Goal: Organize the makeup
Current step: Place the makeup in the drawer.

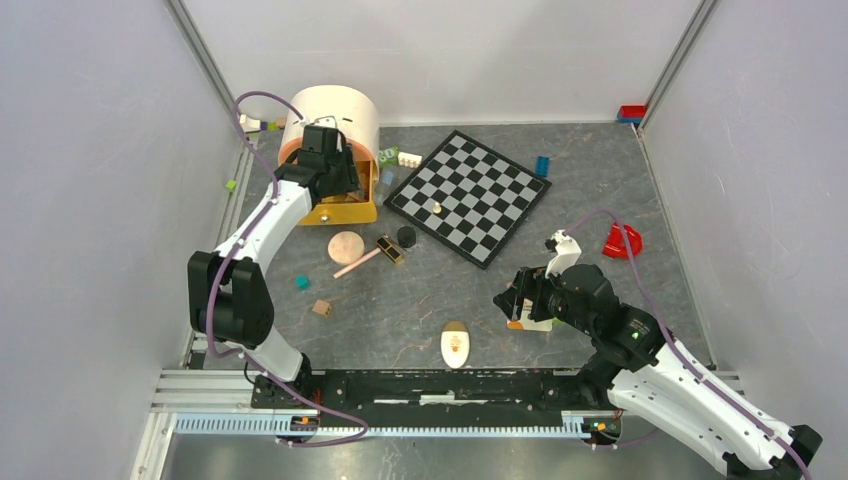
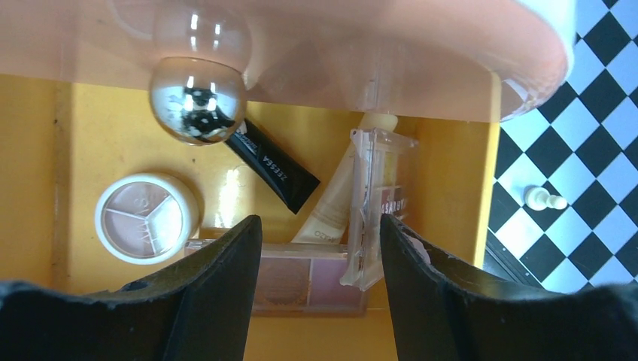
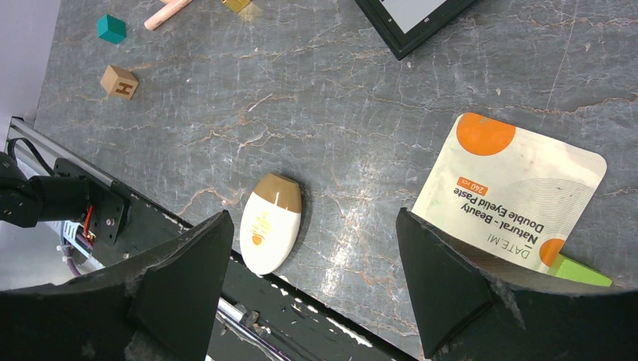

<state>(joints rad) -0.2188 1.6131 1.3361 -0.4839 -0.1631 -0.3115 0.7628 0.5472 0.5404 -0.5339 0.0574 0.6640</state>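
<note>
Makeup sits in the yellow drawer (image 2: 451, 173): round white compact (image 2: 147, 218), black tube (image 2: 274, 169), pink-brown blush palette (image 2: 305, 278), clear-cased palette (image 2: 376, 203) on edge. Left gripper (image 2: 320, 226) hangs right over it, jaws partly apart, gripping nothing. Right gripper (image 3: 312, 218) has its jaws spread wide and empty above the grey marbled surface (image 3: 338, 113), between the cream oval bottle (image 3: 271, 222) and the white-orange sachet (image 3: 511, 195).

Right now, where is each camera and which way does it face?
Top: above and behind left arm and right arm, looking down on the table; both show.
Left wrist: faces into the yellow drawer; left gripper frames it.
Right wrist: looks down at oval and sachet; right gripper shows.
Shared: oval, in top and right wrist.
</note>
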